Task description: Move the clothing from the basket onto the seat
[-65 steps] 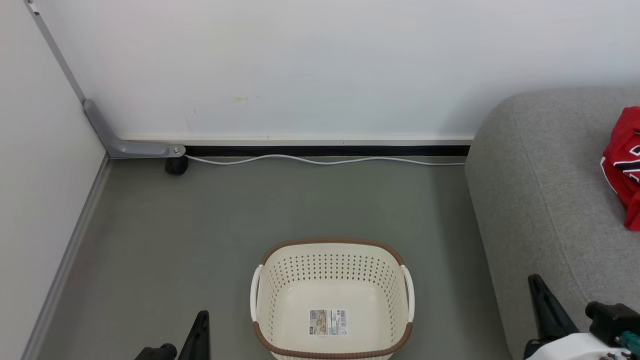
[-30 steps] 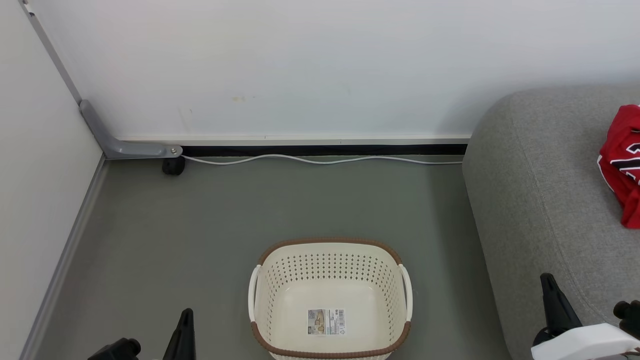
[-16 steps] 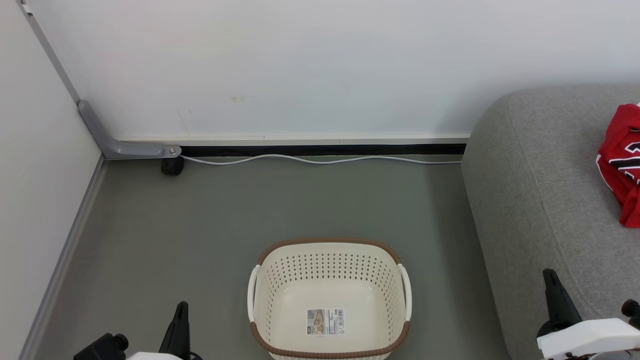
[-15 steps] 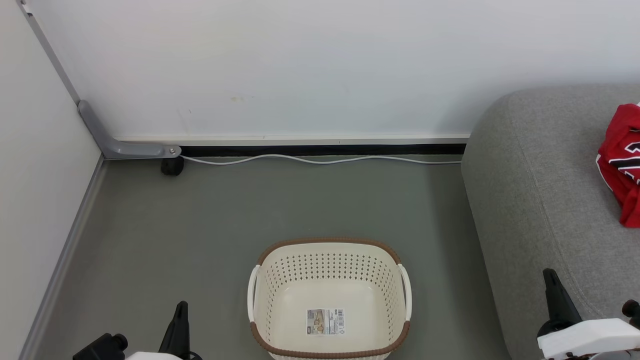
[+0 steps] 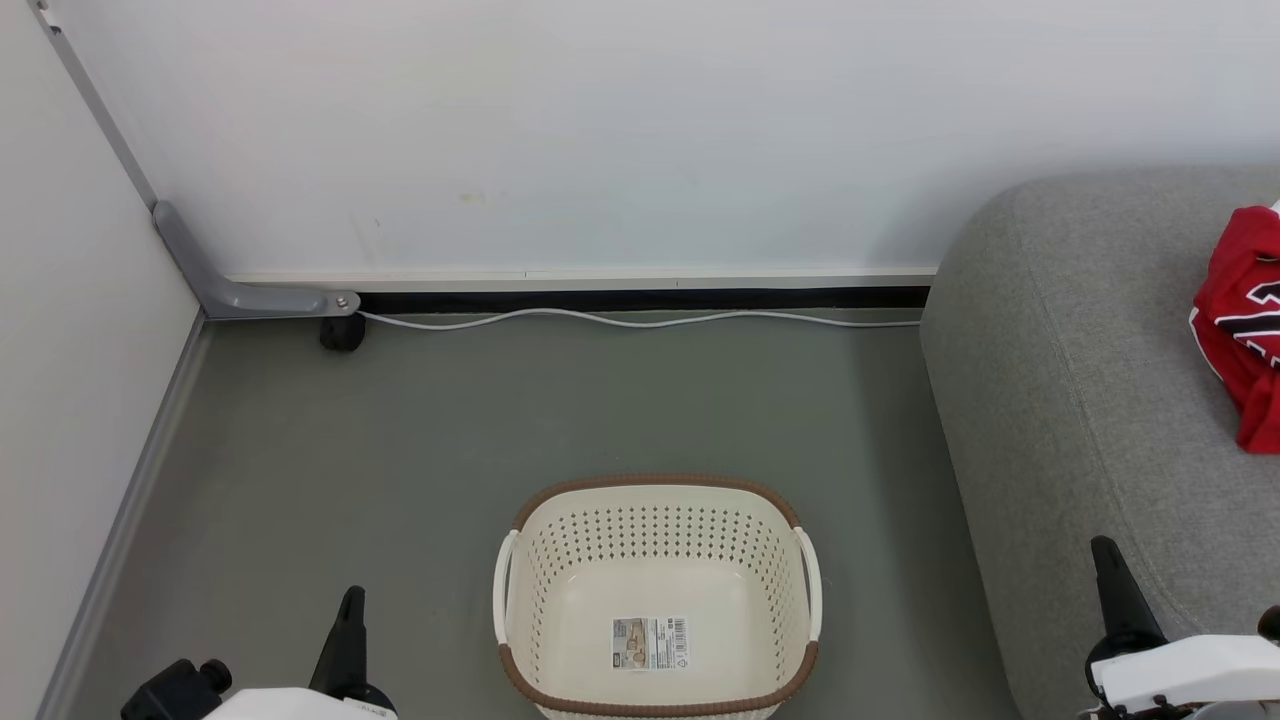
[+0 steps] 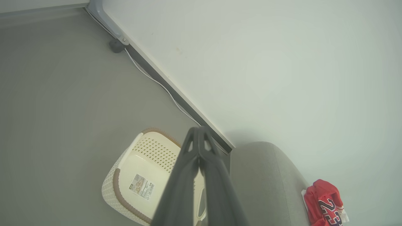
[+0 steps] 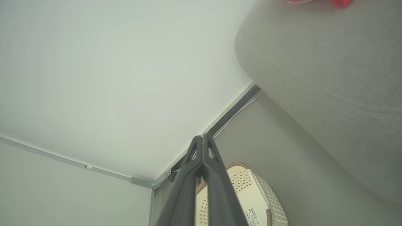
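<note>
Basket: oval cream plastic basket [image 5: 655, 540] with perforated sides, brown rim and white side handles; stands upright on the floor at 6 o'clock in the head view; bare inner bottom carries a small paper label sticker [image 5: 650, 643].
Seat: large grey woven-fabric seat [image 5: 1080, 380] with a rounded corner and a stitched seam; lies at 3 o'clock of the basket, near it but apart, with a strip of floor between.
Clothing: crumpled soft red clothing [image 5: 1235, 320] with white trim and navy white-edged "23"; lies on top of the seat at 3 o'clock in the head view, cut by the picture's edge, well apart from the basket.
Left gripper: dark two-fingered left gripper [image 5: 351, 600] at 7 o'clock in the head view; fingers pressed together tip to tip, gripping nothing; off the basket's 9 o'clock side, apart from it.
Right gripper: dark two-fingered right gripper [image 5: 1104, 558] at 5 o'clock; fingers closed flat against each other, empty; seen against the seat's front side, well apart from the clothing.
Floor: matt grey-green floor [image 5: 400, 450], bare around the basket.
Wall: plain white wall [image 5: 600, 130] at 12 o'clock.
Cable: thin white cable [image 5: 640, 320] along the wall's foot, ending by a small black caster wheel [image 5: 342, 333] at 10 o'clock.
</note>
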Motion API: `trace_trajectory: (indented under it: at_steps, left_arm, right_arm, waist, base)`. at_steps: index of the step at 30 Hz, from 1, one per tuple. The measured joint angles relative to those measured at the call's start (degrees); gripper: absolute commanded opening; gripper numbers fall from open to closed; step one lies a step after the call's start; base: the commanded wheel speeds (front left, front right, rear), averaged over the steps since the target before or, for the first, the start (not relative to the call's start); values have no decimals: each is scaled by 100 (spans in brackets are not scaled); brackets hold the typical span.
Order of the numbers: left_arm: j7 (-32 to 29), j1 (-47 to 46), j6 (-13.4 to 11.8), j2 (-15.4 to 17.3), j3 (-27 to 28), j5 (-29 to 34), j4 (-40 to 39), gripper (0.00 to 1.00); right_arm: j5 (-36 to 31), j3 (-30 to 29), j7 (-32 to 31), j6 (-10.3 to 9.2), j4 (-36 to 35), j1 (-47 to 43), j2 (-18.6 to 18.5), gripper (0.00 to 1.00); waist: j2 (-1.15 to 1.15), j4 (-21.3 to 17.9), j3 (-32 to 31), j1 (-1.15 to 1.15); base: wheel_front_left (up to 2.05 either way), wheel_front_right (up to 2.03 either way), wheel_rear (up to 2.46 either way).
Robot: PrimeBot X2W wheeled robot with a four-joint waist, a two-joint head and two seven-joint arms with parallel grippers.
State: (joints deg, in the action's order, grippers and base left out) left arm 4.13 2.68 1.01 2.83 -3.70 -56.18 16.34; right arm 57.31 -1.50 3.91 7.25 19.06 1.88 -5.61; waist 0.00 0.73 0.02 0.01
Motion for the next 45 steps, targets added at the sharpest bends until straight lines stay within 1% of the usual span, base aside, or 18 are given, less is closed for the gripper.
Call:
trace_trajectory:
  at_steps: [5,35,45]
  left_arm:
    - [-62,-64,22,0,59,-292,0,0]
    - [-565,-340,350,-1,423,-2117,-49,0]
    - [-715,-431,411,-3,550,-2709,-54,0]
  right_arm:
    - [298,-36,-98,0,-21,23,24,0]
    - [1997,-360,-591,-1,-172,114,185,0]
    - [2583,-447,-749,-1,-218,124,233,0]
  waist:
    - [0,-6,1,0]
    - [0,-43,9,0]
    - [0,-55,12,0]
  base:
    - [0,0,0]
    - [0,0,0]
    - [0,0,0]
